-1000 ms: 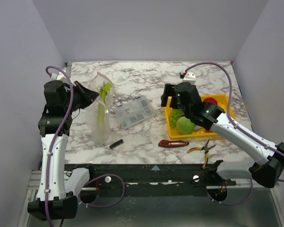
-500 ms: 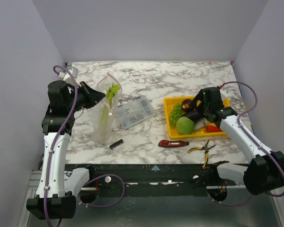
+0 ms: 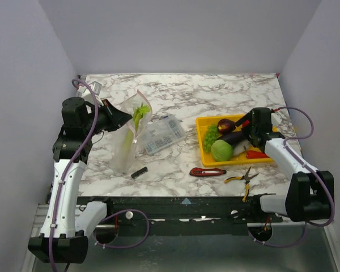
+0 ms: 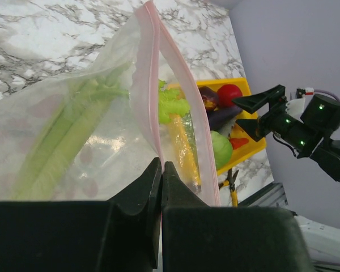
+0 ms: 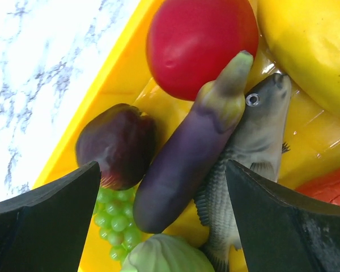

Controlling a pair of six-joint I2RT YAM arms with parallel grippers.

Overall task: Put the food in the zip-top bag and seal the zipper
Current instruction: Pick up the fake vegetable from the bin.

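The clear zip-top bag (image 3: 126,148) stands at the left with pale green celery (image 3: 137,115) inside. My left gripper (image 3: 117,119) is shut on the bag's mouth edge, right at the pinkish zipper (image 4: 153,85); in the wrist view its jaws (image 4: 160,168) pinch the film. My right gripper (image 3: 245,127) hangs open over the yellow tray (image 3: 203,121). Between its fingers lies the purple eggplant (image 5: 187,164), beside a grey fish (image 5: 246,164). A red tomato (image 5: 201,45), a dark purple fruit (image 5: 116,153), green grapes (image 5: 113,218), a green cabbage (image 5: 167,255) and a yellow fruit (image 5: 311,51) surround them.
A clear compartment box (image 3: 161,134) lies just right of the bag. A red-handled knife (image 3: 208,171) and yellow-handled pliers (image 3: 241,178) lie in front of the tray. A small black part (image 3: 139,173) rests near the bag's base.
My right arm has drawn back to the right and now hovers over the tray's right part. My left gripper has carried the bag's mouth a little to the right, tilting the bag.
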